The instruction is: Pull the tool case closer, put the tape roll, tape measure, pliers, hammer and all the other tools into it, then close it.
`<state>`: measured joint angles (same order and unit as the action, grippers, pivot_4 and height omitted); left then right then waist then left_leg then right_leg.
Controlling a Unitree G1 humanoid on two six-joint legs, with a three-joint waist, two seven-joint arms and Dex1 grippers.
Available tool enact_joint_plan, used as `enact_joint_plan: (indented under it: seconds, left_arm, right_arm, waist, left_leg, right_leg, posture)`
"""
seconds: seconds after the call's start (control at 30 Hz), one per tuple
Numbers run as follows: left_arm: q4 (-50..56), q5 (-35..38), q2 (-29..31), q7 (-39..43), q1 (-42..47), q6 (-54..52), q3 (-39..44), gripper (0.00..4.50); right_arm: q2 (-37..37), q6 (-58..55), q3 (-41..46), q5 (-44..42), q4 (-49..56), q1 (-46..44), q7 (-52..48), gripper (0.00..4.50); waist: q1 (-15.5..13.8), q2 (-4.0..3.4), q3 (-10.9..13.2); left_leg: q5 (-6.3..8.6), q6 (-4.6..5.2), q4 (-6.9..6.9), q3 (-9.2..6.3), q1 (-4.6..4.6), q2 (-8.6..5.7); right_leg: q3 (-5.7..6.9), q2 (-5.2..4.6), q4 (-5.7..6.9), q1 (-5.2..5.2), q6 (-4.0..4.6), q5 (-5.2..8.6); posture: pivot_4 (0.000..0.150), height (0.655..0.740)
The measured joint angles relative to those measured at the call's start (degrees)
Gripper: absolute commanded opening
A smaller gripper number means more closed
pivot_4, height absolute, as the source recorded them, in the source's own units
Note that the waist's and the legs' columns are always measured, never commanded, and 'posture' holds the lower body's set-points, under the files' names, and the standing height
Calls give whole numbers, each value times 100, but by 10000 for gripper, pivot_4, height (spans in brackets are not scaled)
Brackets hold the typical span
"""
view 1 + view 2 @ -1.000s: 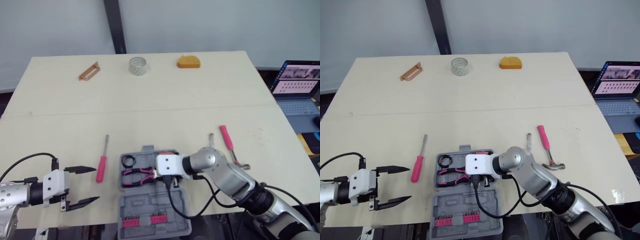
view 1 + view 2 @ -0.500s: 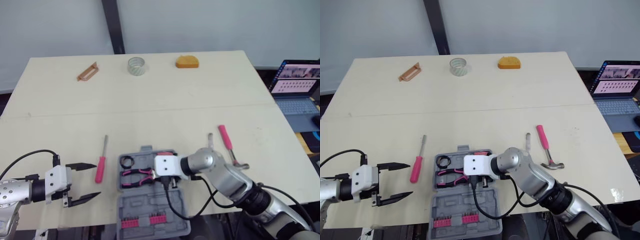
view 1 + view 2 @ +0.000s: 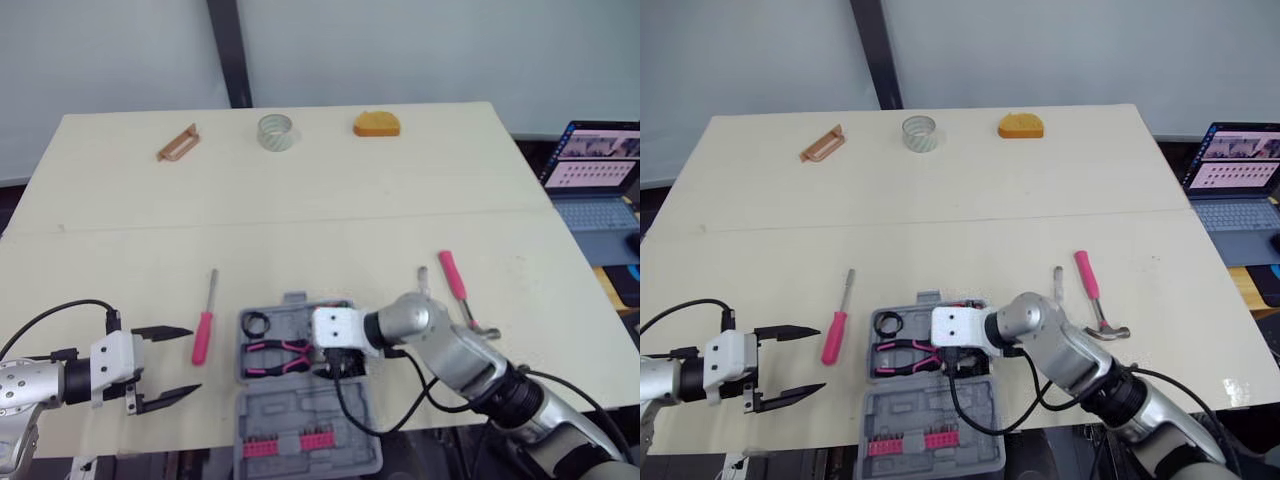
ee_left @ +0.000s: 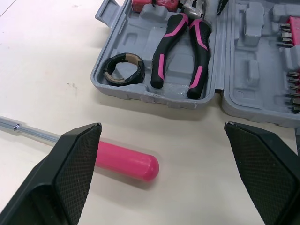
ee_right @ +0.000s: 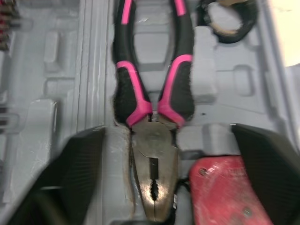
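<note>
Right gripper [image 5: 168, 131] lower; pliers [image 4: 166, 47] in case [image 4: 154, 97]

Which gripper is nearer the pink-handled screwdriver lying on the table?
Left. The left gripper, open, is right at the handle end of the screwdriver. The right gripper is farther off, open over the pliers in the tool case.

A pale cream bench [image 3: 330, 190] spans the scene, a faint seam crossing it from side to side. Just past its right edge stands an open laptop [image 3: 596, 190], screen lit. Behind the far edge a dark post [image 3: 228, 50] rises against a grey wall [image 3: 420, 50]
</note>
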<state>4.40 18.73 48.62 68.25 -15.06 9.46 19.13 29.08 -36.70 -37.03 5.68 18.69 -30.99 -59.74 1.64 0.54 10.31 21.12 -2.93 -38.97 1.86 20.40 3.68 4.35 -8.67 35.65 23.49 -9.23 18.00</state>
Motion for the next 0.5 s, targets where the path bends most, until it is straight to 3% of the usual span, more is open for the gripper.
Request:
enact_joint_plan:
  seconds: [0.13,0.17,0.23,0.47,0.5]
  left_arm:
    - [-39,-24,0,-1,92,30,-13,45000]
    - [-47,-31,0,-2,107,55,-16,45000]
    - [-64,-43,-3,-4,121,73,-30,45000]
    - [-67,-65,-25,-27,148,117,-128,45000]
    - [-65,-65,-27,-34,148,117,-132,45000]
  right_arm:
    - [-216,70,290,-228,-13,-63,74,44669]
    - [-312,191,386,-284,-66,-67,128,42316]
    - [-531,425,532,-406,-222,-47,242,35946]
    - [-1121,1718,714,-803,-1127,397,373,260]
    - [-1164,1834,737,-875,-1240,455,351,260]
  waist:
    - [5,0,0]
    - [8,0,0]
    - [13,1,0]
    - [18,2,-1]
    - [17,2,-1]
  left_leg:
    - [0,0,0,0,-1,1]
    - [0,0,1,1,-1,0]
    - [0,0,2,2,-2,1]
    - [0,0,2,6,-5,1]
    - [0,0,2,7,-7,2]
  right_leg:
    - [0,0,0,0,0,0]
    - [0,0,0,0,0,0]
    - [1,0,1,1,0,0]
    - [1,0,2,0,0,0]
    - [1,0,2,-1,1,0]
  posture:
    - [1500,7400]
    - [1500,7400]
    - [1500,7400]
    - [1500,7400]
    - [1500,7400]
